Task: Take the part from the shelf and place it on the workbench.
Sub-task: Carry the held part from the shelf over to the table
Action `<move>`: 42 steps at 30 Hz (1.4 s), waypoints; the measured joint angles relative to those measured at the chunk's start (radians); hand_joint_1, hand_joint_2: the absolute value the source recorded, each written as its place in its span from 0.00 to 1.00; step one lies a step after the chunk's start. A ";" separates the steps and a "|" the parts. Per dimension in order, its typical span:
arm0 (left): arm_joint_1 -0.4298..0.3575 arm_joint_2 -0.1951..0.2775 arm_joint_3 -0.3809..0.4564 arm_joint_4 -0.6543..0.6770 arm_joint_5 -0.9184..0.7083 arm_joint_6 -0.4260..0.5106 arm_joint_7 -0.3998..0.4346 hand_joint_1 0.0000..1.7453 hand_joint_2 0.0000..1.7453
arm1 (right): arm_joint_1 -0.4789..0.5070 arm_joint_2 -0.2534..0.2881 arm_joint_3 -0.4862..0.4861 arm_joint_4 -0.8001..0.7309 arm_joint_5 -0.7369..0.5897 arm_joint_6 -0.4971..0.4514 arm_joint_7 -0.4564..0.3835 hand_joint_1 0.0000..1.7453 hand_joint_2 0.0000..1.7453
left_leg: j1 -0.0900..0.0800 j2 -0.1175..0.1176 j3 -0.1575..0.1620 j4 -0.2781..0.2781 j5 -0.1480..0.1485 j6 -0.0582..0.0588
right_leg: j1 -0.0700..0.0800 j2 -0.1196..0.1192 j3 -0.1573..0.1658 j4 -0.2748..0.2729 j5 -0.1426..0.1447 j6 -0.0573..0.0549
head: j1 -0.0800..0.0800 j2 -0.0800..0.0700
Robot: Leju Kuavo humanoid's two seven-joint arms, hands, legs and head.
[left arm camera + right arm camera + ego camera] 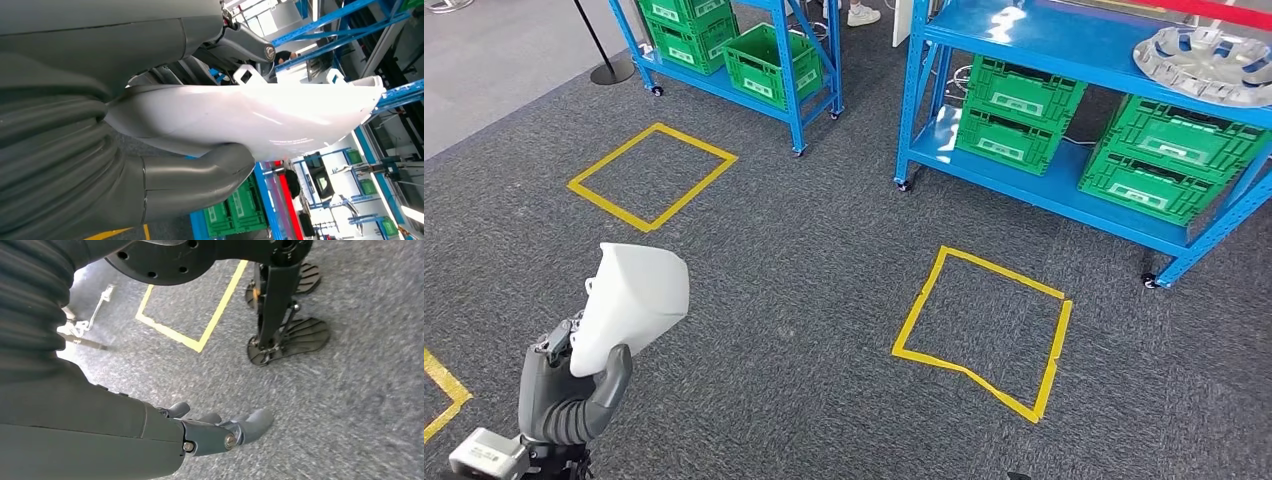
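Note:
A white moulded plastic part (pixel 632 300) stands upright in my left hand (pixel 569 390) at the lower left of the head view, held above the grey carpet. In the left wrist view the thick grey thumb (pixel 200 175) presses the part (pixel 250 122) from one side and dark fingers (pixel 245 42) close over its other edge. My right hand (pixel 215 430) hangs above the carpet with its fingers apart and nothing in them.
A blue shelf unit (pixel 1044 185) with green crates (pixel 1019 110) and a silver round part (pixel 1209 60) stands at the far right. Another blue shelf (pixel 794 100) holds green crates at the far left. Yellow tape squares (pixel 984 330) (pixel 652 175) mark the carpet.

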 joint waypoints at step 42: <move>-0.141 0.053 -0.015 0.311 0.122 0.007 -0.056 1.00 1.00 | 0.011 0.017 0.040 0.002 0.051 0.030 0.026 0.00 1.00 | -0.004 0.128 -0.048 0.115 -0.039 -0.008 | 0.013 -0.104 -0.005 -0.004 0.007 -0.043 | -0.010 0.000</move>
